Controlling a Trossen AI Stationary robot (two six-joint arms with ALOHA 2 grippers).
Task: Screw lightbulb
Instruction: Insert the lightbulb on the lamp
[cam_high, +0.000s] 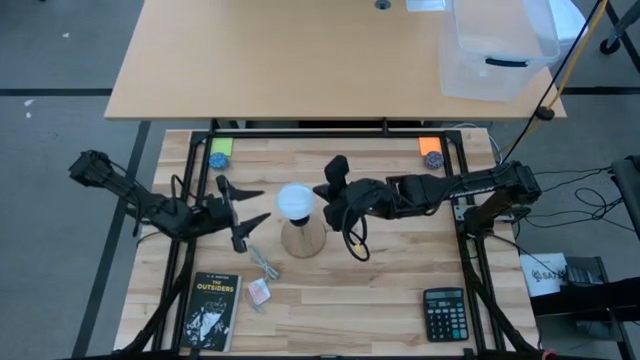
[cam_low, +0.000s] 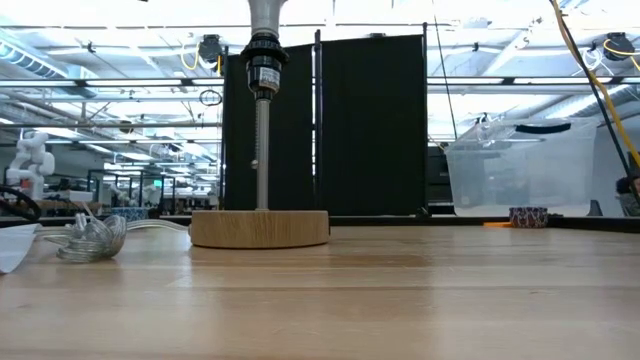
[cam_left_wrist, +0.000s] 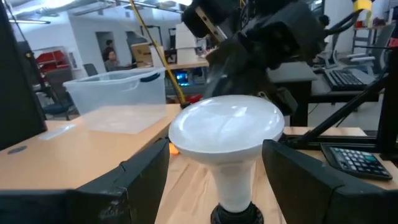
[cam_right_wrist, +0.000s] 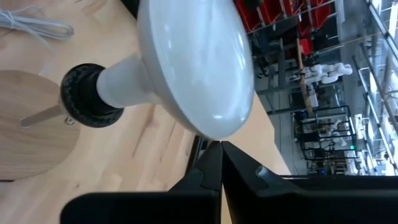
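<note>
The lightbulb (cam_high: 296, 201) stood upright in the socket of the wooden stand (cam_high: 303, 240), axis vertical, between the open left gripper (cam_high: 250, 213) and the nearer, shut right gripper (cam_high: 327, 190), neither holding it.

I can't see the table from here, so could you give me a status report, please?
Left hand open beside lightbulb. Right hand shut, empty. Lightbulb seated in socket. Nothing blocking.

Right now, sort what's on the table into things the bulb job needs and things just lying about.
For the job:
lightbulb, seated in the black socket
wooden stand
left tool, open beside the bulb
right tool, shut

Lying about:
book
calculator
coiled cable
</note>
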